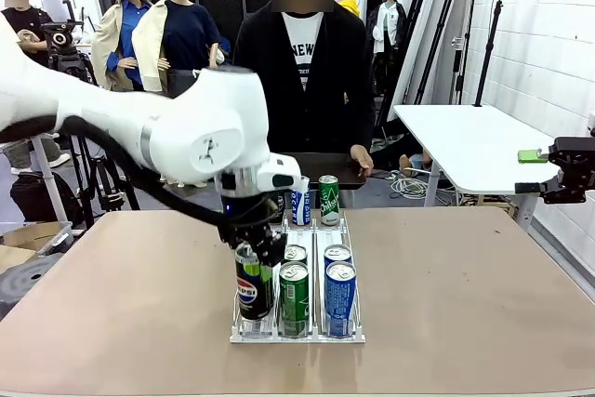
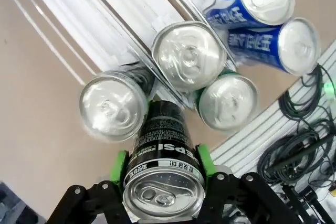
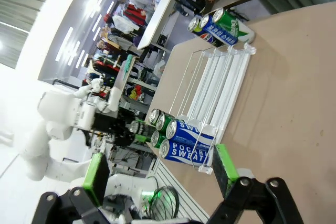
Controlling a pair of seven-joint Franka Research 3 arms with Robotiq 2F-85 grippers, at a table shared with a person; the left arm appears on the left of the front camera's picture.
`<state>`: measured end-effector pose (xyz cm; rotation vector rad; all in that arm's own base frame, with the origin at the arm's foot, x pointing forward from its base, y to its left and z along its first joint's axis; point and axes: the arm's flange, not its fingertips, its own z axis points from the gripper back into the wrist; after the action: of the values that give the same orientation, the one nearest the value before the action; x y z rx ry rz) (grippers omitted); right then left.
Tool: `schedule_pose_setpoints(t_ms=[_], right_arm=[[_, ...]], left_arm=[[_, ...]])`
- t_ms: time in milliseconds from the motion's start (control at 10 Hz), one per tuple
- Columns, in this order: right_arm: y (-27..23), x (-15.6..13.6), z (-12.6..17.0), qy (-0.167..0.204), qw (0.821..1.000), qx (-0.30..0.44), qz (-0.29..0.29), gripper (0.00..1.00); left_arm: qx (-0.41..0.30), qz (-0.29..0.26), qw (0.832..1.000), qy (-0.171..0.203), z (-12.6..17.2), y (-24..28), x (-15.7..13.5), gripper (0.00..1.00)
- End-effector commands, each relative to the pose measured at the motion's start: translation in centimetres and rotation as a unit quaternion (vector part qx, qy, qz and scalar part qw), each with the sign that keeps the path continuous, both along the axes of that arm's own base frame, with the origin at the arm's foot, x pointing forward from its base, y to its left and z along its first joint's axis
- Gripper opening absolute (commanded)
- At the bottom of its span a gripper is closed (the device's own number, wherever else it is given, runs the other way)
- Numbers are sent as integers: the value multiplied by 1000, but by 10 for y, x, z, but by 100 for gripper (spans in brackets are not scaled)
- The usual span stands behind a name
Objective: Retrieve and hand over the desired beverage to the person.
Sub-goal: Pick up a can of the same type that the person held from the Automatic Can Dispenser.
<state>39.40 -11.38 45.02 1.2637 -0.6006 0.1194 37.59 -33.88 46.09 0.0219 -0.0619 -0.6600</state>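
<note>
left gripper (image 2: 163, 162) clamped on black pepsi can (image 1: 249, 290) at the rack (image 1: 297, 335); right gripper (image 3: 157, 174) apart; handover to person (image 1: 302, 81) remains.

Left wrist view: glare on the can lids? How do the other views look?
Left wrist view: lids glare hard, the leftmost lid washed out and soft, yet the Pepsi can label reads sharp. Front view: even light, cans in the rack crisp. Right wrist view: rolled, upper left blown white.

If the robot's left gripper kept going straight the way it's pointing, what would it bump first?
The left gripper points down, shut on the Pepsi can; the can's bottom would probably meet the clear rack first, right beside another black can. Depth is unclear.
</note>
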Motion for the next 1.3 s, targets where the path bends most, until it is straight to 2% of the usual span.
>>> schedule_pose_setpoints(t_ms=[0,300,600,800,1000,1200], right_arm=[[1,-1,0,-1,1000,-2,-2,100],[1,-1,0,-1,1000,-2,-2,100],[1,-1,0,-1,1000,-2,-2,100],[1,-1,0,-1,1000,-2,-2,100],[1,-1,0,-1,1000,-2,-2,100],[1,-1,0,-1,1000,-2,-2,100]], left_arm=[[19,24,999,-15,46,-9,-11,0],[26,42,998,-34,110,9,-14,0],[23,63,996,-60,150,50,-4,0],[18,86,993,-81,194,97,-13,0],[7,99,990,-105,232,136,-38,0],[4,146,984,-100,241,183,-41,0]])
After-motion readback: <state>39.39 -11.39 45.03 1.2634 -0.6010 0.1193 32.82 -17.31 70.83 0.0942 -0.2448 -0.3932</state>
